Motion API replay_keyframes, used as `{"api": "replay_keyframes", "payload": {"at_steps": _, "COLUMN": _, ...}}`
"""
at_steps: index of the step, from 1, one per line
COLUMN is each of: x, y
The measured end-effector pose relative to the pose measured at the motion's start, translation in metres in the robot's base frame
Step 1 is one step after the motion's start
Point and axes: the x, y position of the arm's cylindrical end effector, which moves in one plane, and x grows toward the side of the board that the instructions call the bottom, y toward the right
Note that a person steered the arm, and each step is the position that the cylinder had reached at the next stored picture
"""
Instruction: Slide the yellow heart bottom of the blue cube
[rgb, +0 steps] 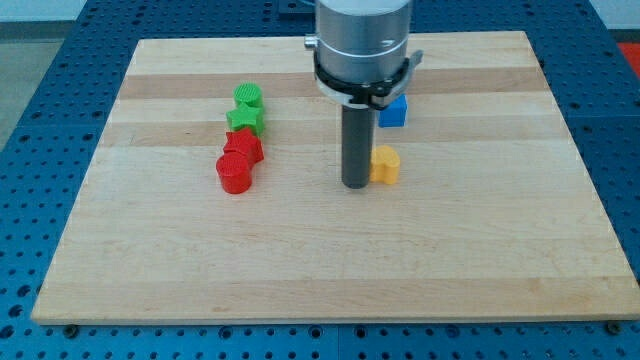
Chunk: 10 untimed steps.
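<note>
The yellow heart (386, 165) lies on the wooden board near the middle, a little to the view's right. The blue cube (394, 111) sits just above it, toward the view's top, partly hidden by the arm's head. My tip (357, 184) stands right at the yellow heart's left side, touching it or nearly so. The rod rises straight up from the tip into the arm's grey head.
A group of blocks lies at the view's left: a green cylinder-like block (248, 98), a green star (246, 120), a red star (243, 148) and a red cylinder (234, 173). The board (320, 270) is edged by a blue perforated table.
</note>
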Motion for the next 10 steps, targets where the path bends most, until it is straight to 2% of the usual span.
{"api": "replay_keyframes", "payload": {"at_steps": 4, "x": 0.000, "y": 0.046}}
{"api": "replay_keyframes", "payload": {"at_steps": 8, "x": -0.044, "y": 0.046}}
{"api": "replay_keyframes", "payload": {"at_steps": 10, "x": -0.047, "y": 0.046}}
